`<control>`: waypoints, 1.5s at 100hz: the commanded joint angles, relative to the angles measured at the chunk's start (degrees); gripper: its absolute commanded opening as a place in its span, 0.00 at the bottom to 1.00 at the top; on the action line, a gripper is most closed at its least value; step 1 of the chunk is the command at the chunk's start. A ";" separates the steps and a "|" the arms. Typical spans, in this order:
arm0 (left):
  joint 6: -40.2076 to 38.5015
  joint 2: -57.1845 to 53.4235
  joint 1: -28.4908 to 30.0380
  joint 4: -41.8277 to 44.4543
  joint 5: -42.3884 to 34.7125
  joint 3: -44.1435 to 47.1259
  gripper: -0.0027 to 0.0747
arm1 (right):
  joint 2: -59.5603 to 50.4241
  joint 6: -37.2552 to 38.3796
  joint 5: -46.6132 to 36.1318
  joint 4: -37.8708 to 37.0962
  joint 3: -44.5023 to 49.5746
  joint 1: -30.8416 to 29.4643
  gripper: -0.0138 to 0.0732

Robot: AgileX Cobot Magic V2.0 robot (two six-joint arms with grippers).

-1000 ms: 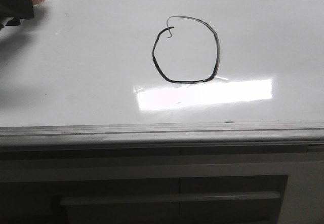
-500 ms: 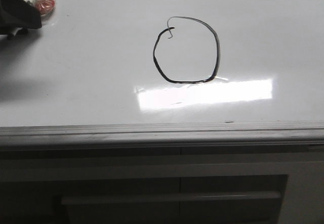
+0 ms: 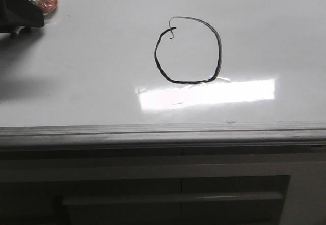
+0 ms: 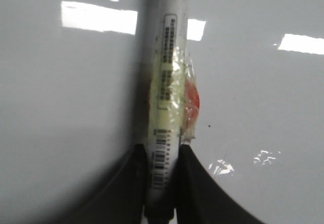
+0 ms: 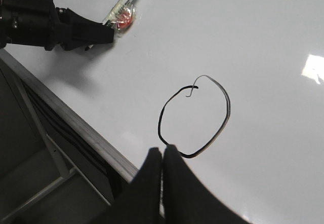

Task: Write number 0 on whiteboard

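Whiteboard [image 3: 91, 82]: the 0 [image 3: 188, 50] sits mid-board, loop closed
Left gripper [image 4: 163, 176], far left of it, clamps a marker [image 4: 168, 82] pointing away; right gripper [image 5: 162, 155] pinched empty beside the loop

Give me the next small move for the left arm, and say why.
Probably open the left gripper and let go of the marker. The 0 already stands as a closed loop on the whiteboard, and the marker, clamped between the fingers, is at the board's far left corner, well away from the 0.
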 commanded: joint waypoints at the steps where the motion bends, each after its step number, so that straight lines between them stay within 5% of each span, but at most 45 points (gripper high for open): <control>1: -0.44 0.86 0.10 -0.71 -0.73 -0.88 0.01 | 0.26 0.24 -4.56 0.32 -1.42 -0.48 0.09; 11: -0.44 0.86 0.10 -0.71 -0.73 -0.88 0.05 | 0.26 0.24 -4.56 0.42 -1.42 -0.48 0.09; 29: -0.44 0.98 0.10 -0.71 -1.02 -0.88 0.27 | 0.26 0.24 -4.67 0.66 -1.42 -0.48 0.09; 57: -0.44 0.98 0.10 -0.71 -1.10 -0.88 0.34 | 0.26 0.24 -4.67 0.74 -1.42 -0.48 0.09; 73: -0.44 0.98 0.10 -0.71 -1.10 -0.88 0.68 | 0.26 0.24 -4.67 1.43 -1.42 -0.48 0.09; 82: -0.44 0.85 0.10 -0.71 -1.10 -0.88 0.77 | 0.26 0.24 -4.67 1.40 -1.42 -0.48 0.09; 121: 3.85 -15.23 0.10 0.23 10.15 -0.88 0.73 | -3.41 0.24 -12.49 -2.81 2.40 -0.48 0.09; 136: 6.46 -25.46 0.10 4.32 17.04 -0.88 0.55 | -7.46 0.24 -15.90 -4.75 7.05 -0.48 0.09; 150: 7.15 -34.77 0.10 11.82 25.36 -0.88 0.20 | -12.15 0.14 -28.10 -5.17 13.73 -0.48 0.09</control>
